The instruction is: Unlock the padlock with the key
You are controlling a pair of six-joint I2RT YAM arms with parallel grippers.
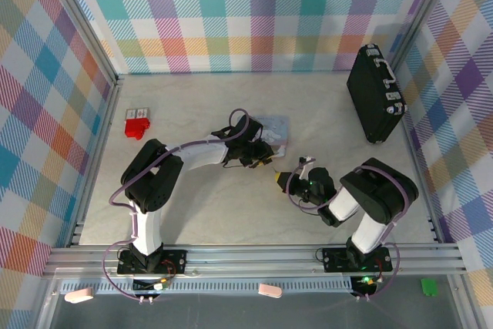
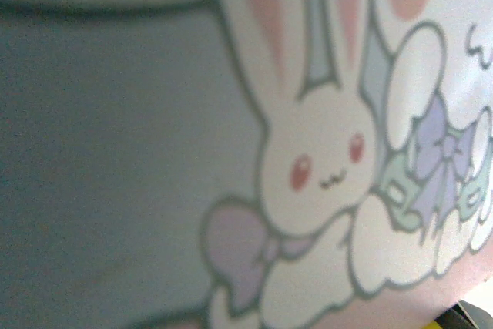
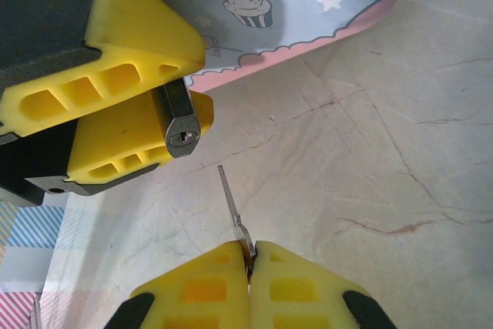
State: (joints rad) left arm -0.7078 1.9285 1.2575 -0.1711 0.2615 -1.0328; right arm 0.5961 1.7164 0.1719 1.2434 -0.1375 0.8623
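Two containers on the table [image 1: 216,209]: pale blue-grey tin [image 1: 271,130] lying flat mid-table, printed top up, inside not visible; black briefcase [image 1: 376,94] standing closed by the right wall. Clamped between the yellow fingers of the left gripper [image 3: 189,86]: the padlock [image 3: 182,130], just beside the tin's pink rim, keyhole turned toward the key [image 3: 229,204]. Pinched in the tightly closed right gripper [image 3: 249,256]: that key, blade tip just short of the keyhole, not touching. Bare marbled table right of the key and toward the near edge. Red block [image 1: 137,124] well apart, by the left wall.
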